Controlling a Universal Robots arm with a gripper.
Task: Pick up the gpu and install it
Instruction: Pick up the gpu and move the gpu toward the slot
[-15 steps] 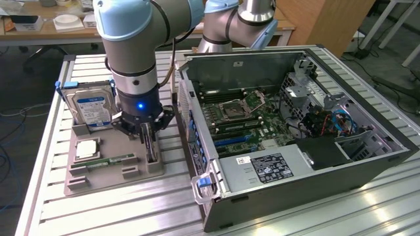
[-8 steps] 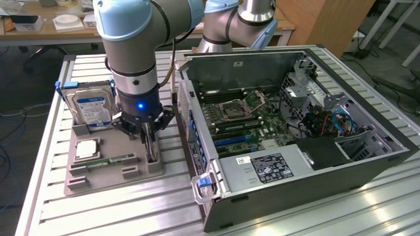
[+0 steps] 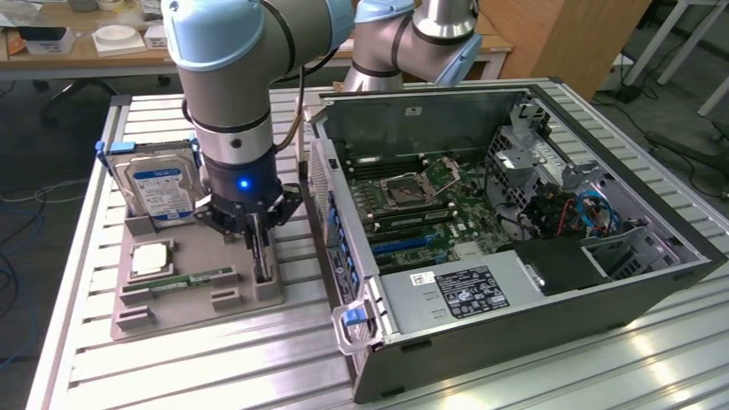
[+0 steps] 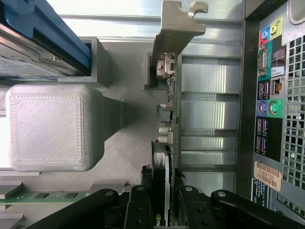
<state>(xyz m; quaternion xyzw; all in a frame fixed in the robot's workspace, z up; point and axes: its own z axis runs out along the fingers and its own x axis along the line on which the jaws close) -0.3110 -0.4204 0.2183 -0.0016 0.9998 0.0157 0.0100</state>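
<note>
Just one pincer (image 3: 261, 256), clamping one upright gpu (image 4: 170, 119)

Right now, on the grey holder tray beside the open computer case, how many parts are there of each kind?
Hard drive: 1
Pale square chip: 1
Green memory stick: 1
Gpu, standing on edge under the pincer: 1
Total: 4

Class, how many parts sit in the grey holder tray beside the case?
4: hard drive at the far end; pale square block and memory stick nearer the camera; gpu on edge beside the case, gripped by the tool. The arm may hide others.
</note>
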